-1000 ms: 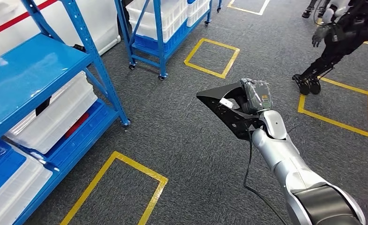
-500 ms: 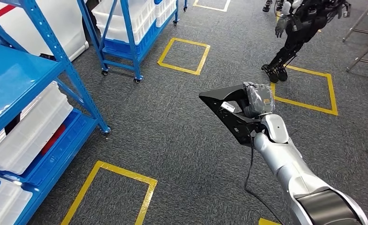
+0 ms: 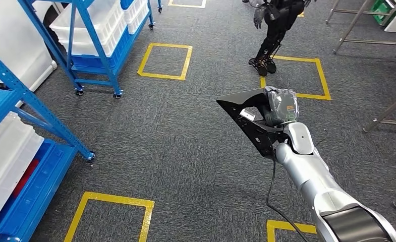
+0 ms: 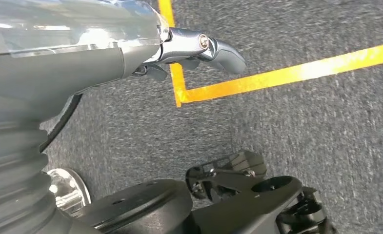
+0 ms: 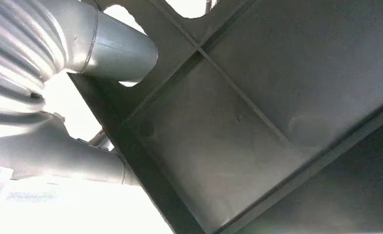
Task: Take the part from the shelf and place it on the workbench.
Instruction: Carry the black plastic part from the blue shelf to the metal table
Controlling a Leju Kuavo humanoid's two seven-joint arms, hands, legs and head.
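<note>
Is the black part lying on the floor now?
No. The right hand holds the black part up in the air, above the grey carpet.

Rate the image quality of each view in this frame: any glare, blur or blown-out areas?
Head view: evenly lit and sharp; the black part in the right hand reads clearly. Left wrist view: carpet and yellow tape motion-smeared, glare on the left hand cover. Right wrist view: background blown out white, the part dark, close and soft.

Even bright light overhead; right wrist view blown white behind a dark silhouette.
</note>
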